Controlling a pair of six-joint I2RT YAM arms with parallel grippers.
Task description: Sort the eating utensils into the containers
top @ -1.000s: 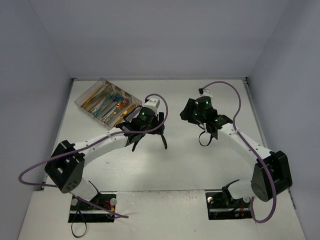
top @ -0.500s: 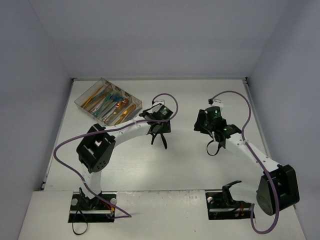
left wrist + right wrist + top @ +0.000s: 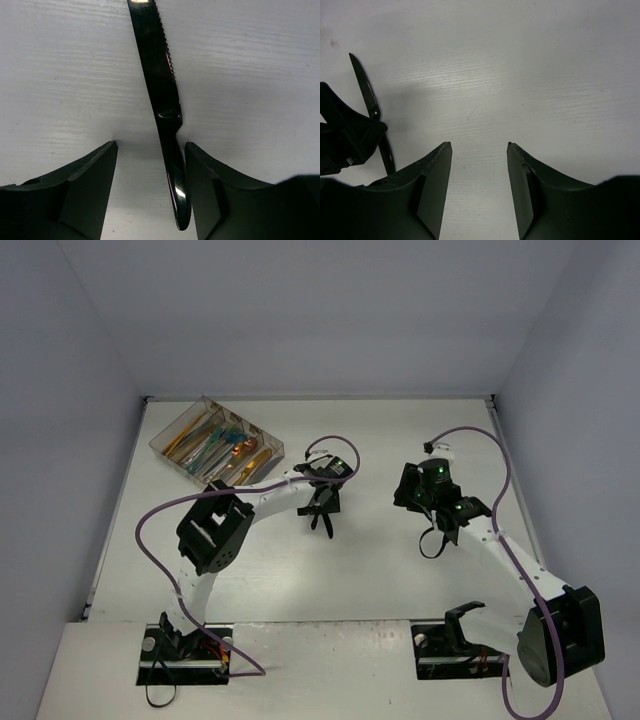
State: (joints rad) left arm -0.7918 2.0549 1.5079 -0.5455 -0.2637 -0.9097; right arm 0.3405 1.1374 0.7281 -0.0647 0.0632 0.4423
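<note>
A black knife (image 3: 162, 75) with a serrated blade lies flat on the white table. Its handle end sits between the fingers of my left gripper (image 3: 151, 145), which is open. The handle lies close against the right finger, with a wide gap to the left one. In the top view the left gripper (image 3: 321, 504) points down at the knife (image 3: 327, 525) mid-table. My right gripper (image 3: 480, 145) is open over bare table with nothing between its fingers. In its view the knife (image 3: 367, 90) is at the far left. The clear divided tray (image 3: 262, 443) at the back left holds several coloured utensils.
Grey walls close in the table on three sides. The right gripper (image 3: 405, 490) hangs to the right of the left one, with a gap of table between them. Purple cables loop off both arms.
The left gripper has come down over the black knife, its elbow rising. The right gripper has drawn back to the right and nearer.
</note>
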